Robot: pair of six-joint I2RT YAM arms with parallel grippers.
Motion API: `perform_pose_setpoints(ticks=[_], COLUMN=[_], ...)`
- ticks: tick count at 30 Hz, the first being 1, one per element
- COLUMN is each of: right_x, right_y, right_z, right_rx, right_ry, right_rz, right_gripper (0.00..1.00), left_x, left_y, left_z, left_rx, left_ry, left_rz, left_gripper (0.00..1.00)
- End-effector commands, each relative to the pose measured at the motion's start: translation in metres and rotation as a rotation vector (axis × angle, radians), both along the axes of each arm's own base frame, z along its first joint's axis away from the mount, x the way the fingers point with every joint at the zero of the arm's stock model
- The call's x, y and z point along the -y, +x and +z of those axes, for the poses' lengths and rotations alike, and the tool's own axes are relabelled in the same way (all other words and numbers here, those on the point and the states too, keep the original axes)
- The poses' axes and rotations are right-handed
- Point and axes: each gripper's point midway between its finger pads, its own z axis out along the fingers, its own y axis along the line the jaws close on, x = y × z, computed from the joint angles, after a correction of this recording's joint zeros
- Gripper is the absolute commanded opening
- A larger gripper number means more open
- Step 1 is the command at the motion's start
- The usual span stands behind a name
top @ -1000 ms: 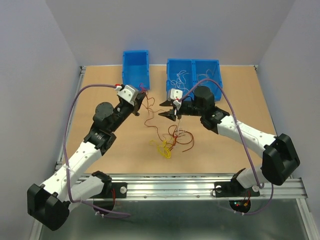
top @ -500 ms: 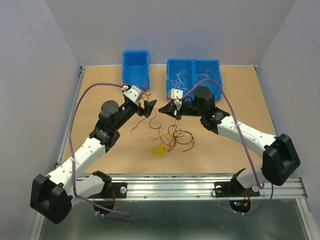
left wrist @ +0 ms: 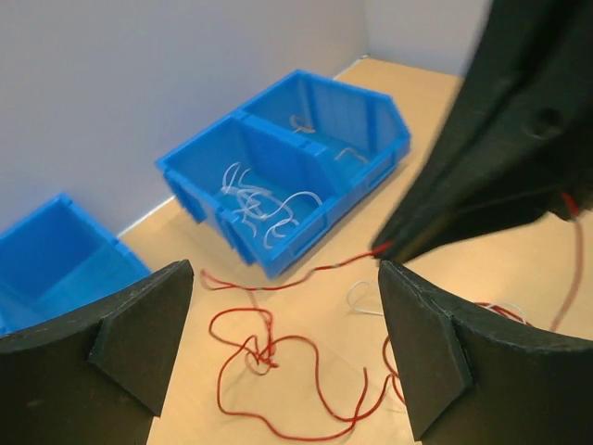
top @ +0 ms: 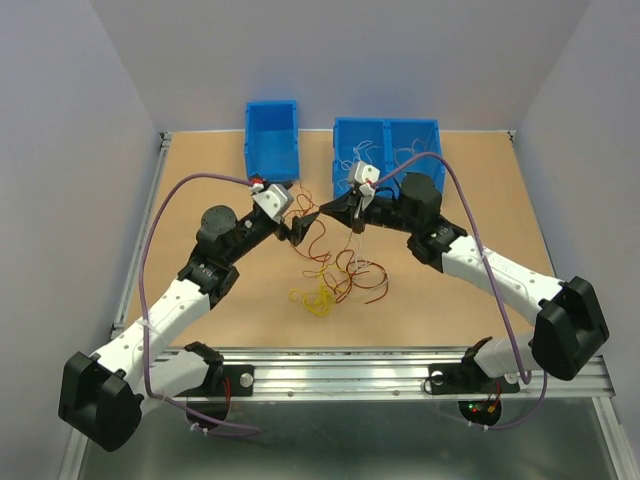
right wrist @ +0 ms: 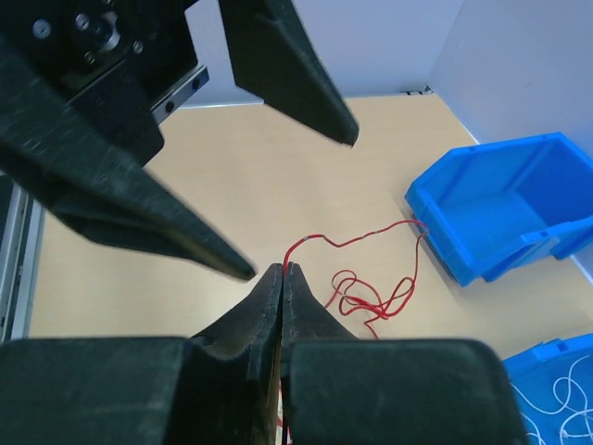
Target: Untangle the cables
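- The right gripper (right wrist: 282,269) is pinching one red cable (right wrist: 361,239) with its jaws fully closed. It is holding that end up off the worktop (top: 200,200), I think so that this strand can be drawn apart from the others.
- The left gripper (left wrist: 283,269) is standing just opposite, with its jaws spread wide and gripping nothing. It seems to be leaving room for the right one to pull.
- The other cables (top: 335,280), red, yellow and white, are lying as a loose clump on the worktop between both arms.
- Behind them, white cables (left wrist: 259,199) are lying in the double blue bin (left wrist: 269,246). Probably the separated strands are being collected there.
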Motion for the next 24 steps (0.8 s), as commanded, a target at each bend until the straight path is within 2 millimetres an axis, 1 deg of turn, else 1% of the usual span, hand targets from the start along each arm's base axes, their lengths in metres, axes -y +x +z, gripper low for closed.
perform_pose_setpoints(ticks=[1, 3, 4, 6, 7, 9, 10, 12, 13, 18, 21, 24], right_x=[0.003, 0.005, 0.007, 0.009, 0.012, 0.014, 0.015, 0.017, 0.018, 0.02, 0.021, 0.021], right_y=[-0.007, -0.008, -0.01, -0.013, -0.016, -0.019, -0.02, -0.023, -0.026, -0.029, -0.033, -0.034], right_z=[0.031, 0.03, 0.035, 0.031, 0.036, 0.034, 0.035, 0.037, 0.037, 0.039, 0.038, 0.037], right_rx=[0.027, 0.027, 0.037, 0.039, 0.053, 0.058, 0.062, 0.069, 0.072, 0.084, 0.101, 0.102], right_ry=[0.079, 0.079, 0.085, 0.081, 0.086, 0.085, 0.085, 0.088, 0.087, 0.087, 0.081, 0.079], right_rz=[0.0, -0.002, -0.004, -0.006, -0.006, -0.005, -0.004, -0.001, 0.007, 0.01, 0.026, 0.026], right_gripper=[0.01, 0.01, 0.01, 0.0, 0.0, 0.01, 0.0, 0.0, 0.0, 0.0, 0.01, 0.01], left_x=[0.02, 0.023, 0.024, 0.032, 0.035, 0.041, 0.042, 0.047, 0.05, 0.057, 0.059, 0.056], left_y=[-0.033, -0.037, -0.038, -0.049, -0.052, -0.061, -0.063, -0.065, -0.066, -0.067, -0.068, -0.061], left_z=[0.011, 0.007, 0.005, -0.004, -0.007, -0.014, -0.016, -0.026, -0.025, -0.036, -0.036, -0.031], left_rx=[0.146, 0.156, 0.162, 0.16, 0.157, 0.151, 0.148, 0.124, 0.127, 0.121, 0.125, 0.126], left_ry=[0.021, 0.032, 0.04, 0.067, 0.075, 0.097, 0.105, 0.13, 0.136, 0.168, 0.174, 0.165], left_rz=[-0.204, -0.234, -0.25, -0.335, -0.365, -0.432, -0.451, -0.481, -0.49, -0.49, -0.482, -0.434], left_gripper=[0.95, 0.95, 0.95, 0.95, 0.95, 0.96, 0.96, 0.97, 0.96, 0.96, 0.96, 0.95])
